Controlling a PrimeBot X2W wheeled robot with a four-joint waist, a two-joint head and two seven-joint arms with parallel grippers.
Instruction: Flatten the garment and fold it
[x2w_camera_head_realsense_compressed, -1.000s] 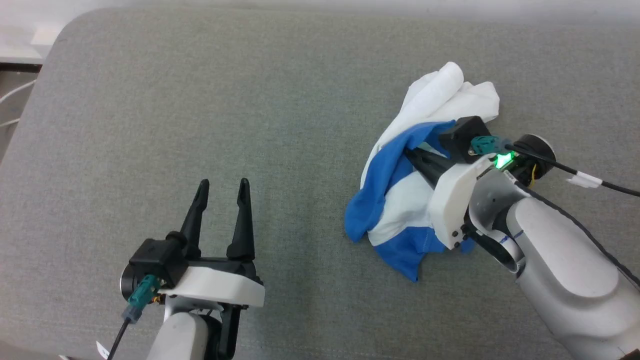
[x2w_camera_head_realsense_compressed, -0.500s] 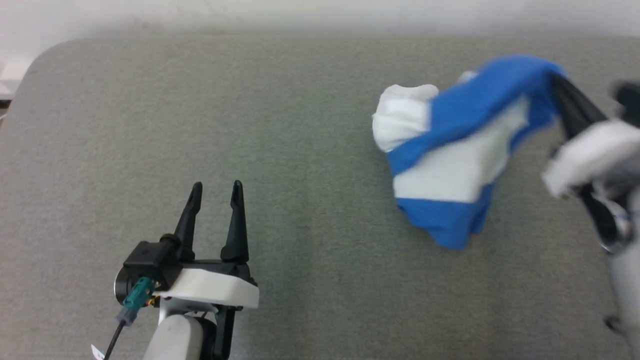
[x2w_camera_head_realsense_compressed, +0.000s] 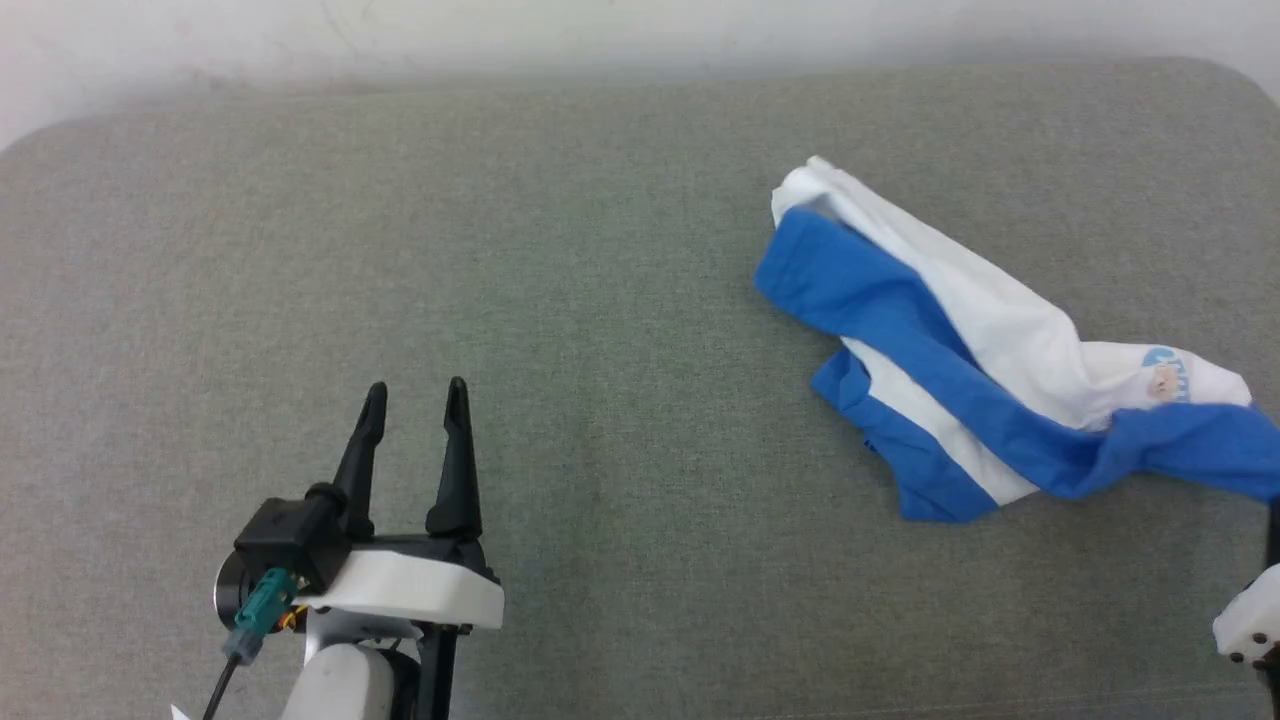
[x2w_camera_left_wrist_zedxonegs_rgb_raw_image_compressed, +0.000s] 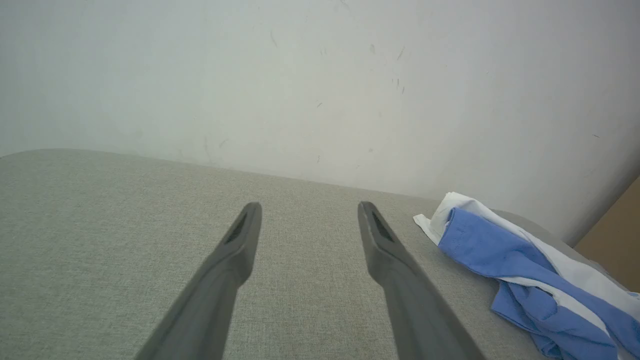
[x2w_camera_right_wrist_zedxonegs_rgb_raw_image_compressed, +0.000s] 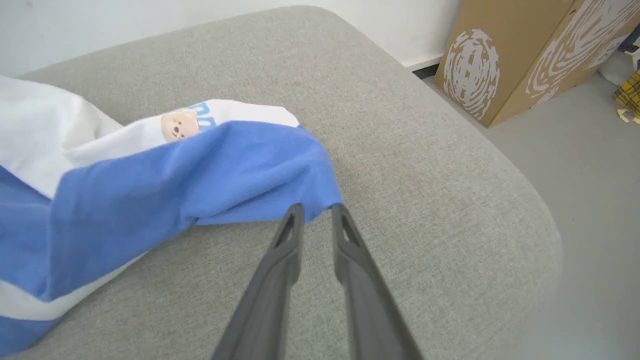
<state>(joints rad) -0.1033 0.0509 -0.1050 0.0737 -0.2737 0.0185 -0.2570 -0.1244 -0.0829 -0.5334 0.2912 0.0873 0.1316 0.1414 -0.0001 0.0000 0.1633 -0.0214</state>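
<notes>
The left and middle of the grey surface (x2w_camera_head_realsense_compressed: 600, 300) lie bare, so the left hand (x2w_camera_head_realsense_compressed: 416, 388), fingers spread, has open room ahead and to both sides. The one thing in the way is the garment (x2w_camera_head_realsense_compressed: 960, 330), sprawled over the right part, its blue corner at the tips of the right hand's fingers. A wall (x2w_camera_left_wrist_zedxonegs_rgb_raw_image_compressed: 300, 75) closes the far edge. Past the right end a cardboard box (x2w_camera_right_wrist_zedxonegs_rgb_raw_image_compressed: 500, 55) stands on the floor (x2w_camera_right_wrist_zedxonegs_rgb_raw_image_compressed: 590, 150).

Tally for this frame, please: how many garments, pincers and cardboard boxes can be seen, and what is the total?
garment: 1
pincers: 2 (left pincer, right pincer)
cardboard box: 1
Total: 4
</notes>
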